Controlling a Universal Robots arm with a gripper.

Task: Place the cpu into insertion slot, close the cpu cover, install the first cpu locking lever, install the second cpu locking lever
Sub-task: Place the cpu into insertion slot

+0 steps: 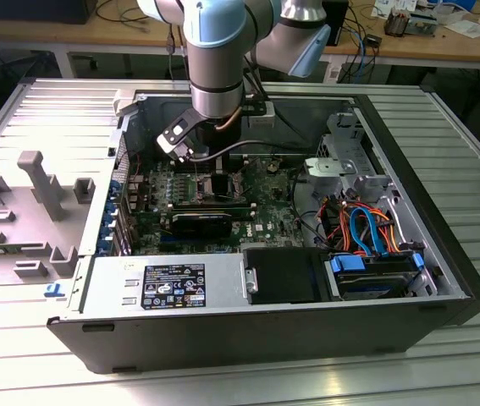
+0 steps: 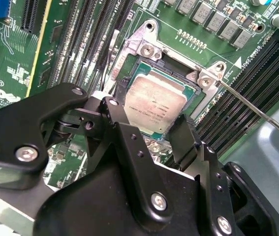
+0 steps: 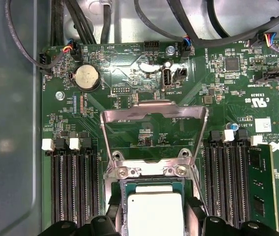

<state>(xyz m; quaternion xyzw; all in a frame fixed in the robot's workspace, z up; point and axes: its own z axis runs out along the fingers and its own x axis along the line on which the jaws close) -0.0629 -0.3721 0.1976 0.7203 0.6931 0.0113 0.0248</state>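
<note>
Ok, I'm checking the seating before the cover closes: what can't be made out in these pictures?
First wrist view: the picture's edge cuts off part of the cpu.
Second wrist view: the pincer hides one side of the insertion slot; a locking lever runs off the edge.
Exterior view: under the arm, the slot is too small to judge seating.

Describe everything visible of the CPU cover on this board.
The cpu cover is a thin square frame plate of shiny silver metal. In the first wrist view it stands flipped open, tilted away from the square dark insertion slot. Green circuit board shows through its large cut-out window. The edge nearest the slot is hinged on a silver bracket with two screws. It leaves the small silvery-grey square cpu in the slot uncovered. Nothing else is seen touching it.
</note>
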